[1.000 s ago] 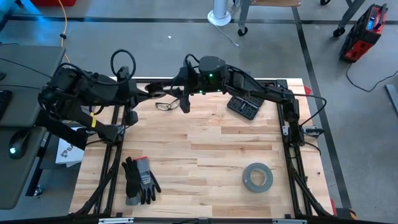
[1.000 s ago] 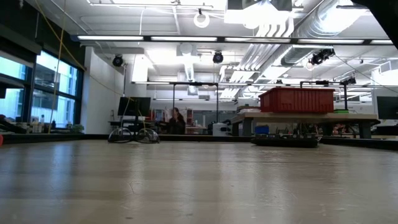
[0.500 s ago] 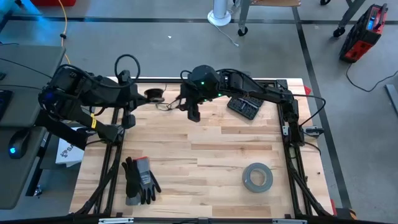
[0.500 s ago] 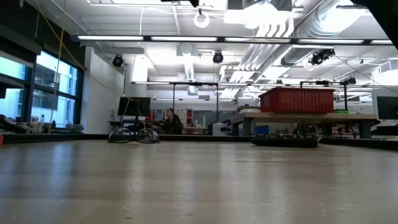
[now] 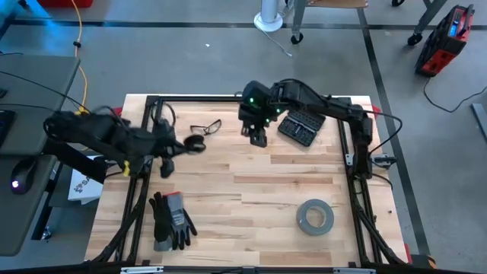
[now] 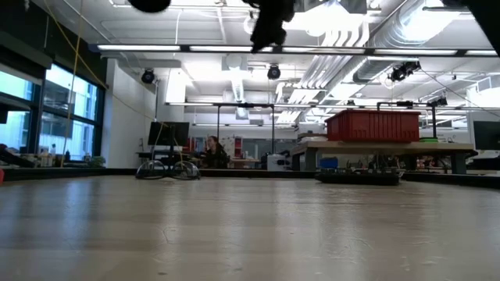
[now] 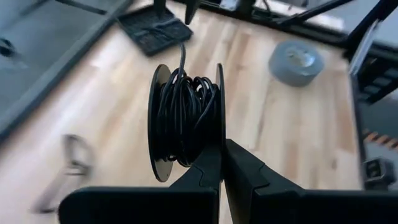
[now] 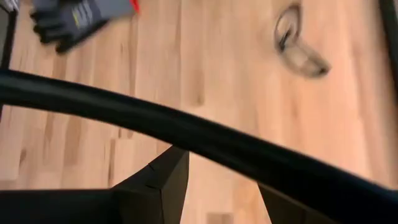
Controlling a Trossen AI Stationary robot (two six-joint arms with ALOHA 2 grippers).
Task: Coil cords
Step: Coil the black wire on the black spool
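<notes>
Spool of small round black plastic (image 7: pixel 185 121), wound thick with thin dark cord (image 7: pixel 186 112), sits pinched by its flange between the pressed-together fingers of the left end effector (image 7: pixel 222 163), held upright in the air above the pale wooden plank counter (image 5: pixel 251 190); seen from above, that left end effector (image 5: pixel 181 144) hangs over the counter's left side, near the far edge, with the spool (image 5: pixel 195 143) at its tip; a strand of the cord runs off the top of the spool toward the right arm; the right end effector (image 5: pixel 258 138) hovers over the far middle of the counter, fingers spread, gripping nothing that can be made out; its own camera shows a dark cable crossing just before those fingers (image 8: pixel 163 177); clear safety glasses (image 5: pixel 205 127) lie on the counter between the two arms; a flat black keypad-like case (image 5: pixel 299 126) lies just right of the right end effector; a grey tape roll (image 5: pixel 314 216) rests on the near right; dark grey work gloves (image 5: pixel 170 219) lie on the near left.
</notes>
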